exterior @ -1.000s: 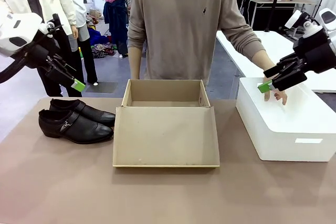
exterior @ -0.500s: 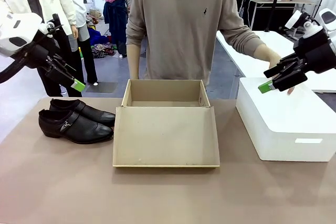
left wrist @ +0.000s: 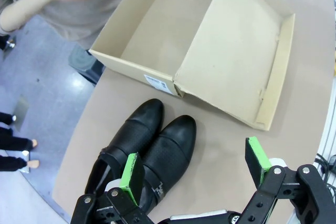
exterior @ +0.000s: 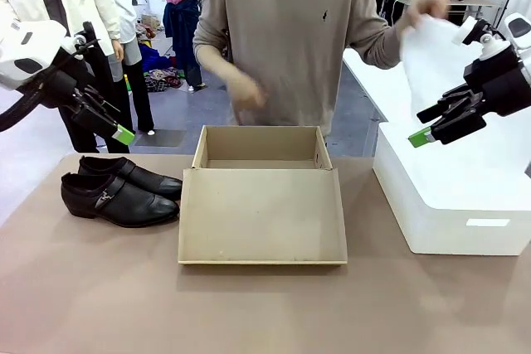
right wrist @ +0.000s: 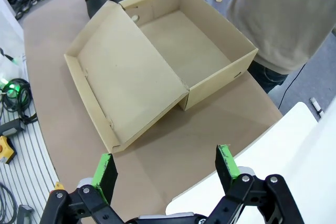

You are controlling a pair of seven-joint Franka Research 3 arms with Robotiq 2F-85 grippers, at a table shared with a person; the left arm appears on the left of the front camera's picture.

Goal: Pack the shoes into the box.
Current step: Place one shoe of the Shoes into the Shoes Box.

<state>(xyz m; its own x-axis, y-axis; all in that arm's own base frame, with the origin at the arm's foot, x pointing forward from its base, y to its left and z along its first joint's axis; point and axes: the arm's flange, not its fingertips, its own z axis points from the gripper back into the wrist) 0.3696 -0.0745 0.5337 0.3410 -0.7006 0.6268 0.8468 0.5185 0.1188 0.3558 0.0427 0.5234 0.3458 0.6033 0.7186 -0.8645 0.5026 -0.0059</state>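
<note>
**Over the bench [exterior: 249, 304], my left jaws are hanging spread above the shoes [exterior: 120, 192]**

Between my left pads [left wrist: 132, 174], which are standing wide apart and gripping nothing, the shoes [left wrist: 152, 145] are lying just below me, side by side and touching. Their long axis is running away from my fingers, with the heels nearest me and the toes pointing at the box [left wrist: 131, 72]. From the front they are lying lengthwise along the bench, just left of the open box [exterior: 261, 143], whose lid is lying flat towards my side. My right jaws are also standing spread and empty, hanging over the white block [exterior: 448, 205], well apart from the shoes with the box between. I am therefore judging my left arm the nearer one for the pickup. Beyond the box, the person is lifting a white sheet [exterior: 440, 47].
</note>
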